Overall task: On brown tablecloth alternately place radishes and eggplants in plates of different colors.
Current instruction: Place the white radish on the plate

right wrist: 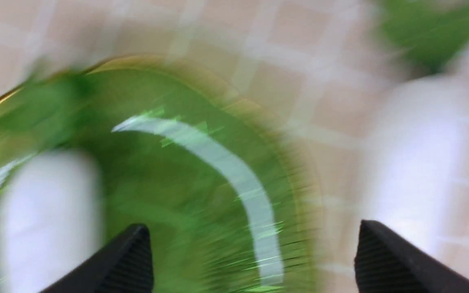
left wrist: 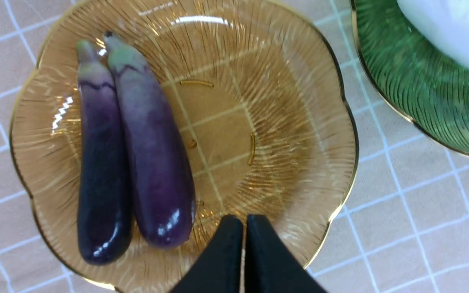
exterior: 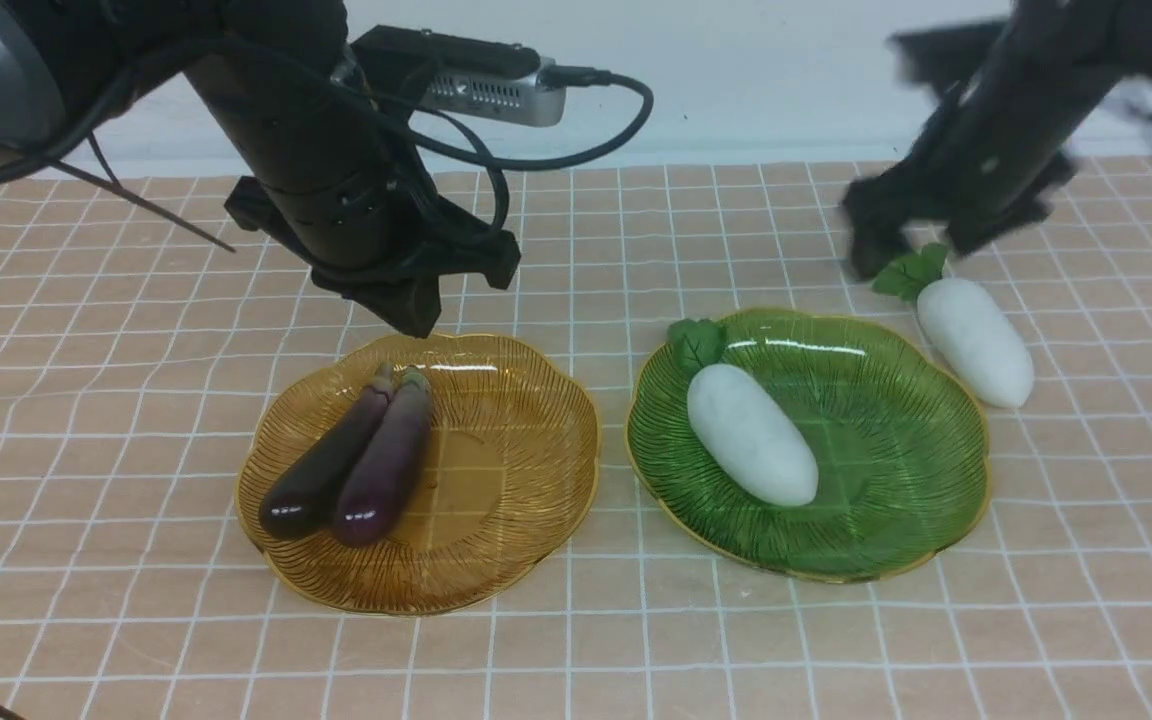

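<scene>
Two dark purple eggplants (exterior: 351, 460) (left wrist: 136, 146) lie side by side in the amber plate (exterior: 506, 470) (left wrist: 283, 122). My left gripper (exterior: 414, 318) (left wrist: 244, 228) hangs high above that plate, shut and empty. One white radish (exterior: 751, 432) (right wrist: 47, 211) lies in the green plate (exterior: 896, 470) (right wrist: 169, 175). A second radish (exterior: 974, 338) (right wrist: 413, 162) lies on the brown tablecloth (exterior: 86, 400) beside the green plate's far right rim. My right gripper (exterior: 916, 250) (right wrist: 255, 240), blurred by motion, hovers open above that radish's leafy top with nothing between its fingers.
The checked cloth covers the whole table up to the pale wall behind. The left arm's camera box and cable (exterior: 496, 85) hang over the far middle. The two plates stand close side by side.
</scene>
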